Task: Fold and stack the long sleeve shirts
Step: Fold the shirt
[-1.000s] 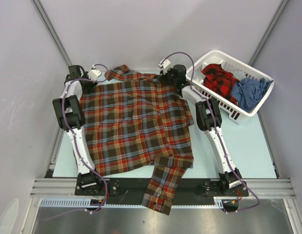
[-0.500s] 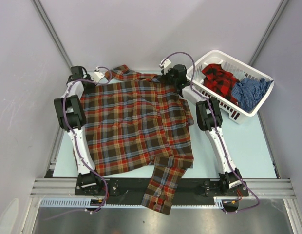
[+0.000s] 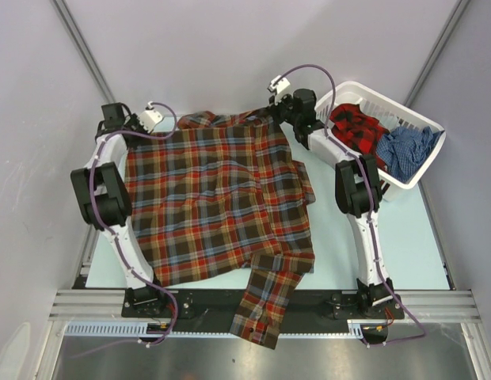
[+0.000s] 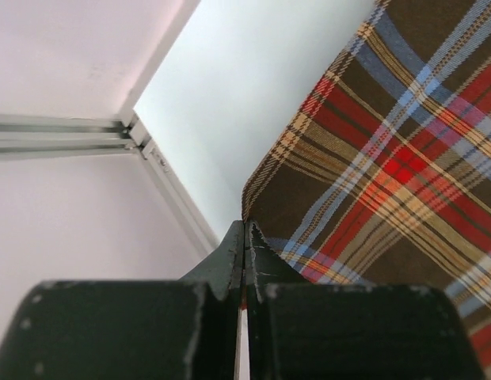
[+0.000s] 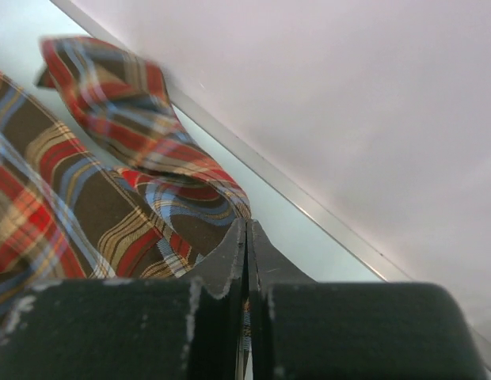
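A brown, red-orange and light-blue plaid long sleeve shirt (image 3: 222, 198) lies spread over the table. One sleeve (image 3: 265, 309) hangs over the near edge. My left gripper (image 3: 135, 133) is shut on the shirt's far left corner; in the left wrist view the plaid edge (image 4: 388, 158) runs into the closed tips (image 4: 245, 231). My right gripper (image 3: 280, 117) is shut on the far right corner at the shoulder, with plaid cloth (image 5: 111, 198) pinched at its tips (image 5: 246, 228). A red-and-black shirt (image 3: 356, 127) and a blue checked shirt (image 3: 408, 146) lie crumpled in the basket.
A white plastic laundry basket (image 3: 364, 85) stands at the back right, close to my right arm. Grey walls close in the table on the left, back and right. Bare pale table (image 3: 404, 237) shows to the right of the spread shirt.
Both grippers have closed on the shirt's far corners. They have since moved up, and the far edge is raised.
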Robot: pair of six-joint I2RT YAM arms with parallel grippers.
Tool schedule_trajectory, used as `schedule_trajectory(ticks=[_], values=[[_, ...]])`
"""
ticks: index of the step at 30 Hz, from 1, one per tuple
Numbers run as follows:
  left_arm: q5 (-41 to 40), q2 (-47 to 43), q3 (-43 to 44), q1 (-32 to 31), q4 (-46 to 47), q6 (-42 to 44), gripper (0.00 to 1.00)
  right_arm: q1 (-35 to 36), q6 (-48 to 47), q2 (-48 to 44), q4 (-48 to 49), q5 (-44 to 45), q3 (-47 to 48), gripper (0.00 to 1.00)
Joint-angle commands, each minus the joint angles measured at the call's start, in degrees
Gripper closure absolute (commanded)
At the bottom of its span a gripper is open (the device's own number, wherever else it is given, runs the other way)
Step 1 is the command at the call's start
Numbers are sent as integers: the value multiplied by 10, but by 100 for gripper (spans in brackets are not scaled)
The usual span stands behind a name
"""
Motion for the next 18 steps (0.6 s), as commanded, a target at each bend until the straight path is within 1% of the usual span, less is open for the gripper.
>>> schedule_trajectory(ticks=[1,5,8,12,14,18], values=[[34,-80,-59,7,20,25,100,-7,14,-85,17,-29,-54,100],[40,-141,-129,15,17,43,100,-9,16,-150,-1,-40,-103,100],[56,-194,-176,26,14,51,100,-12,25,-203,-4,-49,-161,100],[70,-272,-234,34,-12,74,100,-18,25,-269,-11,-56,-225,100],[77,-295,-268,34,-26,89,100,-21,23,-292,-20,-63,-258,100],[72,-325,-301,35,-68,116,100,-21,8,-335,-53,-76,-313,100]])
